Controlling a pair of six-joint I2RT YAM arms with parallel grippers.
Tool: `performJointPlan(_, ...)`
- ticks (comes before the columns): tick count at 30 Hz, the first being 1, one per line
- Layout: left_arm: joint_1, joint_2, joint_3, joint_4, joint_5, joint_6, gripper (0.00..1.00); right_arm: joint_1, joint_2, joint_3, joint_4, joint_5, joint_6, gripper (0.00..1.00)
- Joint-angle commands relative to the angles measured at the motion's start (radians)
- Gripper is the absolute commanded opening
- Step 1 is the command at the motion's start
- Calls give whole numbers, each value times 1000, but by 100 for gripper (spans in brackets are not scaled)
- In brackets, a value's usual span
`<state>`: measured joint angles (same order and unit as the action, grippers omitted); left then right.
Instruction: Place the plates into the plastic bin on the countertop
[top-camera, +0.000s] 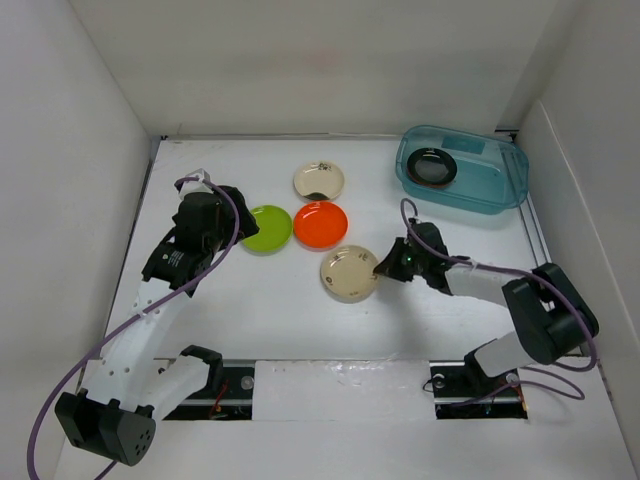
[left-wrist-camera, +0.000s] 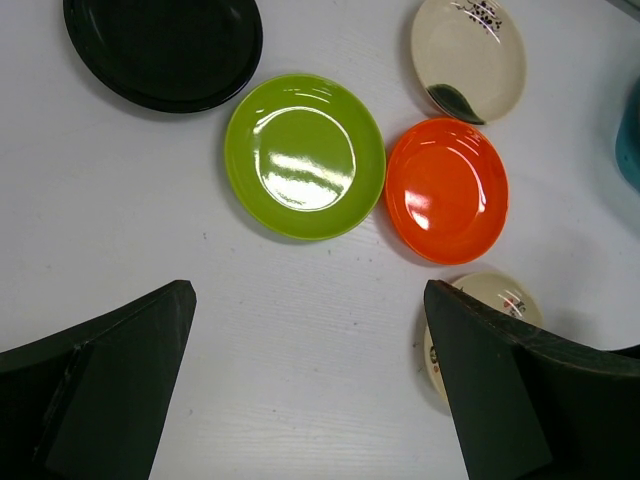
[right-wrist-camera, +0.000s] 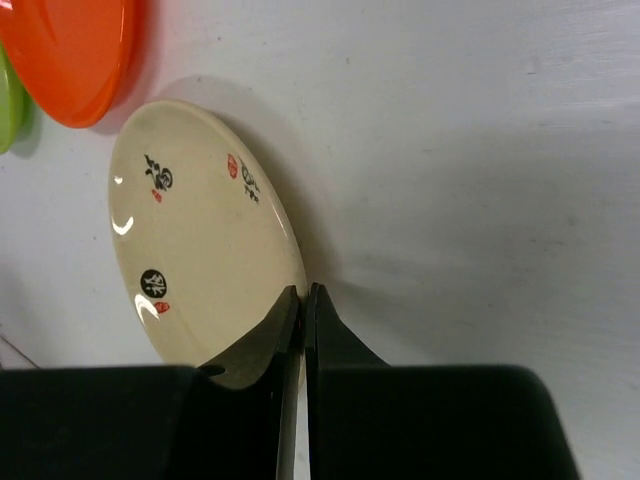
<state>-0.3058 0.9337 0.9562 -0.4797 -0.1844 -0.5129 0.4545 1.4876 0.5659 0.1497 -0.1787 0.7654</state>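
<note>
Fingers (right-wrist-camera: 250, 420) of the right claw (right-wrist-camera: 303, 290) are pressed almost together, with only a thin slit between them, pinching the rim of the near cream plate (right-wrist-camera: 200, 240). That plate sits around the middle of the countertop (right-wrist-camera: 480, 150), closer to the near edge than the other loose plates. The right wrist view shows its black and red painted marks and a shadow beside its gripped edge. Whether that edge is off the surface I cannot tell. From above, the marks are too small to make out.

Just past it toward the far edge lies the orange plate (top-camera: 320, 225), its rim touching the lime green plate (top-camera: 265, 228) on its left. The far cream plate (top-camera: 318, 181) lies beyond both.

The left claw (left-wrist-camera: 308, 300) is spread wide and holds nothing. It hangs over bare countertop toward the left edge, on the near side of the lime green plate. Its wrist view shows a loose black plate (left-wrist-camera: 163, 50) just beside the lime green one. In the top view the left arm covers that plate.

The plastic bin (top-camera: 480, 195) stands in the far right corner. Only the top view looks into it, where a binned black plate (top-camera: 433, 168) lies at its left end. The left wrist view catches no more than a teal sliver of the bin.
</note>
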Motion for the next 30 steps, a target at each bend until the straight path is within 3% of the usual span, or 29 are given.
performJointPlan(1, 7, -1, 10, 7, -7, -4, 100, -30, -96, -18, -83, 91, -5, 0)
performJointPlan(6, 7, -12, 10, 7, -7, -4, 100, 4, -392, 107, -393, 281, -5, 0)
performJointPlan(8, 7, -12, 10, 7, -7, -4, 100, -13, -487, 158, -417, 326, -5, 0)
performJointPlan(10, 7, -3, 10, 7, 2, -4, 100, -86, -472, 239, -403, 353, -14, 0)
performJointPlan(15, 7, -3, 10, 7, 2, -4, 100, -334, -209, 425, -351, 354, -100, 0)
performJointPlan(16, 7, -3, 10, 7, 2, -4, 100, -429, -169, 452, -335, 314, -100, 0)
performJointPlan(20, 7, -3, 1, 16, 13, 5, 100, -591, 12, 587, -213, 145, -49, 0)
performJointPlan(25, 7, 7, 1, 16, 22, 14, 100, -649, 360, 865, -225, -19, -49, 0)
performJointPlan(30, 7, 25, 1, 16, 31, 14, 100, -674, 506, 985, -225, -56, -49, 0)
